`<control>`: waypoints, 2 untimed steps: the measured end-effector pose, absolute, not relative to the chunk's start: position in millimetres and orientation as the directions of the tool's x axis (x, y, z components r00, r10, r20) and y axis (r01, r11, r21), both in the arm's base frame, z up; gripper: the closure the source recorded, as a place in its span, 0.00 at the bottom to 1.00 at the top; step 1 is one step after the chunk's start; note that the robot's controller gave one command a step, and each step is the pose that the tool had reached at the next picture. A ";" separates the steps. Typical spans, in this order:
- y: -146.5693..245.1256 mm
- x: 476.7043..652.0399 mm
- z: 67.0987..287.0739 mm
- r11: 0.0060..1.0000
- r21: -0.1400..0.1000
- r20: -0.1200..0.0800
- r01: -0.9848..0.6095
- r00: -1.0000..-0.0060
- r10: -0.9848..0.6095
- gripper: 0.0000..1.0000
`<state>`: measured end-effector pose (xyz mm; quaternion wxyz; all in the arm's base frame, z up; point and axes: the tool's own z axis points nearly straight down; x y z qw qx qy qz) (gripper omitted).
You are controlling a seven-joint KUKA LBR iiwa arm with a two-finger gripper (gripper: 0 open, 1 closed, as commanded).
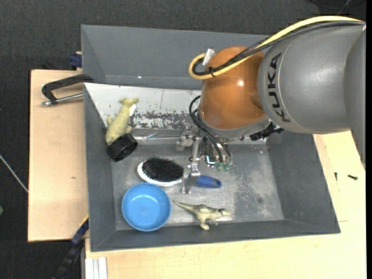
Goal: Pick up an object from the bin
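Centrally in the grey metal bin [258, 193], one white oval hairbrush with black bristles [160, 171] lies left-to-right, its blue handle pointing right. The gripper [189, 178] hangs over its neck; whether the jaws are apart cannot be told. Also one blue plastic bowl [145, 207], one tan toy dinosaur [203, 213], one cream toy seal [119, 121] and one black cap [122, 148].

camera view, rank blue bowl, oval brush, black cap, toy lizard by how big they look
1. blue bowl
2. oval brush
3. toy lizard
4. black cap
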<state>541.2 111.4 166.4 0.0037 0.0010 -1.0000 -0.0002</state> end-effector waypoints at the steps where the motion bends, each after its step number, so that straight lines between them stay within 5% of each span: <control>1: 138.5 544.8 84.0 0.982 0.001 0.003 -0.187 -0.982 -0.187 0.00; 2: 137.7 546.9 87.2 0.983 0.001 -0.003 -0.184 -0.983 -0.184 1.00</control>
